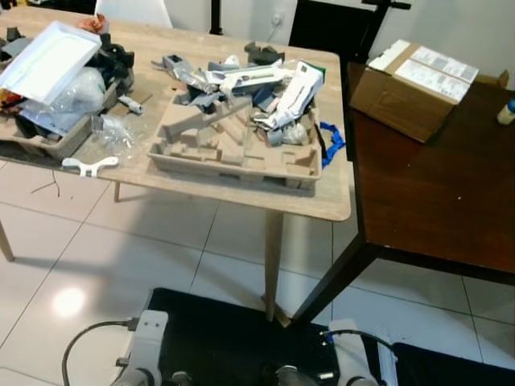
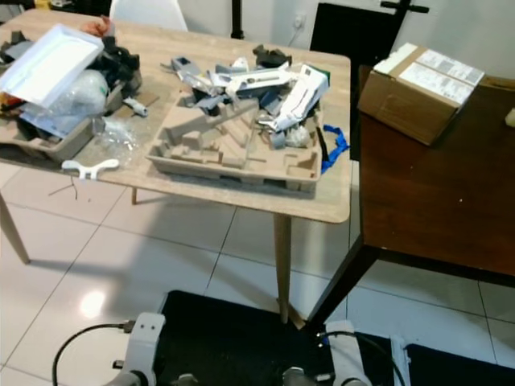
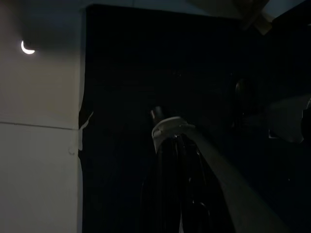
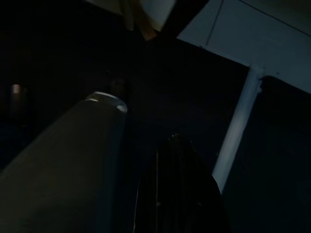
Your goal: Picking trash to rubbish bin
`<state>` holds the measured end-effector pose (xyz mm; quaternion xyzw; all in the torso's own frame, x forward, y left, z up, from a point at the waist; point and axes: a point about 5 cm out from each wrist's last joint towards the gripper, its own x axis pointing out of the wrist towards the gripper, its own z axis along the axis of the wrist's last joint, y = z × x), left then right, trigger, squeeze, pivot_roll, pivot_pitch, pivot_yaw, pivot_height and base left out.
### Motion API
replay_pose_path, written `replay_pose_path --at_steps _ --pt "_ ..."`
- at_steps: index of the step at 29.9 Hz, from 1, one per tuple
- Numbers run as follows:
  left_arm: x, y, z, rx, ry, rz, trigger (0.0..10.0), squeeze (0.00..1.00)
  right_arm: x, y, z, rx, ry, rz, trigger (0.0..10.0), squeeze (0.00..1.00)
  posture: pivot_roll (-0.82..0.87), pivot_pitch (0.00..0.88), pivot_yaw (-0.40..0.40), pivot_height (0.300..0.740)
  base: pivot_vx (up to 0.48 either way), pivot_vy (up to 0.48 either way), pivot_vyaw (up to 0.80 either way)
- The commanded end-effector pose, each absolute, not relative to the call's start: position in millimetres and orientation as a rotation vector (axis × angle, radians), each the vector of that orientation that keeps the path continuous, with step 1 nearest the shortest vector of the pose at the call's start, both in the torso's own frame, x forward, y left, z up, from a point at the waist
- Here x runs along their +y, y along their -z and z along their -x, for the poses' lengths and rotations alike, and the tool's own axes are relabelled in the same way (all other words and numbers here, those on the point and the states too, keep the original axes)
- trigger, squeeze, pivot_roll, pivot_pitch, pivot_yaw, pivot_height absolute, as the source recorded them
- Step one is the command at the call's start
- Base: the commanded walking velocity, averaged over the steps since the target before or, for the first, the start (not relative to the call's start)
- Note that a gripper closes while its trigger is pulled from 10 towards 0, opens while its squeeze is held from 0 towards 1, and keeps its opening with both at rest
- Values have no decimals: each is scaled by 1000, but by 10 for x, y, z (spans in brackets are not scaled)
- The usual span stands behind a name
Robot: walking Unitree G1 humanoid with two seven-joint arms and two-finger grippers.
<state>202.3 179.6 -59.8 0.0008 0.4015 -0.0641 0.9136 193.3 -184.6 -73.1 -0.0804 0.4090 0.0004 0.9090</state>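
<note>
A light wooden table (image 1: pixel 338 197) carries the trash. A beige moulded pulp tray (image 1: pixel 233 153) holds a heap of white and grey packaging scraps (image 1: pixel 269 88), and a blue strap (image 1: pixel 332 143) hangs off its right side. A second pulp tray (image 1: pixel 48 141) at the far left carries a white lid (image 1: pixel 48 60) and a clear plastic bag (image 1: pixel 76 92). A white plastic piece (image 1: pixel 88 165) lies near the front edge. Both arms hang idle low in front of me, the left arm (image 1: pixel 145 354) and the right arm (image 1: pixel 354 362). The left gripper (image 3: pixel 177 194) and right gripper (image 4: pixel 175 194) sit in deep shade over something black.
A dark brown table (image 1: pixel 434 193) adjoins on the right, with a cardboard box (image 1: pixel 414 84) and a small bottle (image 1: pixel 506 110) on it. A black mat-like patch (image 1: pixel 233 338) covers the tiled floor at my feet. A white chair (image 1: pixel 133 10) stands behind the light table.
</note>
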Motion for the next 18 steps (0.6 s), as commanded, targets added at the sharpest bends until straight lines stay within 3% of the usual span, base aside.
replay_pose_path --at_steps 1,10,18 --pt "1760 665 -1932 856 130 11 10000 0 -1872 780 -1841 870 11 167 10000 0 9 177 -22 740 0 0 0" --pt "1777 638 -2039 836 131 -8 10000 0 -1959 739 -1935 853 88 81 10000 0 20 122 1 740 0 0 0" --pt "1873 606 -2106 817 114 -29 10000 0 -1864 755 -1939 855 34 45 10000 0 29 94 29 740 0 0 0"
